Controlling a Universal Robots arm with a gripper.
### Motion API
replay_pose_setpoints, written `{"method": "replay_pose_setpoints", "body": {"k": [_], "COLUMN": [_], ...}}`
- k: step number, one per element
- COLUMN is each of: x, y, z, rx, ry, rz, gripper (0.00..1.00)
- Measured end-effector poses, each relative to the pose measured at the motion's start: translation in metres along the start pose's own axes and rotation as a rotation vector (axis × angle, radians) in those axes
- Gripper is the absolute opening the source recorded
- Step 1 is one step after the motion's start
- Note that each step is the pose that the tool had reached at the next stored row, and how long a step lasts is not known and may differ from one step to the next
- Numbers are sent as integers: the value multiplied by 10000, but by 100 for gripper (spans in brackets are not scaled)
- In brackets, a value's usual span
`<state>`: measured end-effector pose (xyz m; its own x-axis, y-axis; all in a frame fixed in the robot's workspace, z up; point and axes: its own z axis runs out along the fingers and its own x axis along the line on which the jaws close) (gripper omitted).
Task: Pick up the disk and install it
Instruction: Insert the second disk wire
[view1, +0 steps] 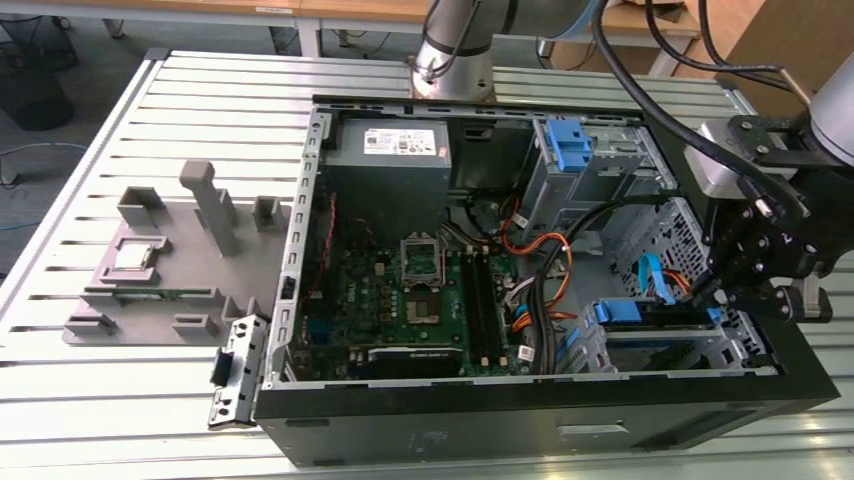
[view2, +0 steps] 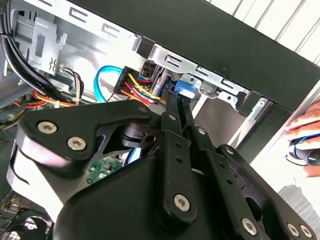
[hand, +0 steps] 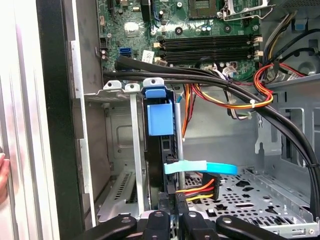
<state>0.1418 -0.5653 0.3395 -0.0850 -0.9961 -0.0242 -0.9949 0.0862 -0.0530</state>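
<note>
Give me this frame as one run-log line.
stage: install | disk: standing in drive bay of computer case, cables attached | gripper: at bay, beside disk | fingers: shut

A slatted metal table (view1: 200, 100) carries the open computer case (view1: 534, 410) and what looks like a grey fixture (view1: 174, 270).

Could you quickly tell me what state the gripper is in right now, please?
Gripper: down inside the computer case at the drive bay, with its tips at the disk; the jaws are shut.
</note>
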Motion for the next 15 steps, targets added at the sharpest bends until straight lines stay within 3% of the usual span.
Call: {"method": "replay_pose_setpoints", "body": {"k": [11, 15], "x": [0, 0], "y": [0, 1], "z": [5, 5], "rx": [0, 0], "ry": [-4, -3], "rz": [1, 1], "gripper": [16, 24]}}
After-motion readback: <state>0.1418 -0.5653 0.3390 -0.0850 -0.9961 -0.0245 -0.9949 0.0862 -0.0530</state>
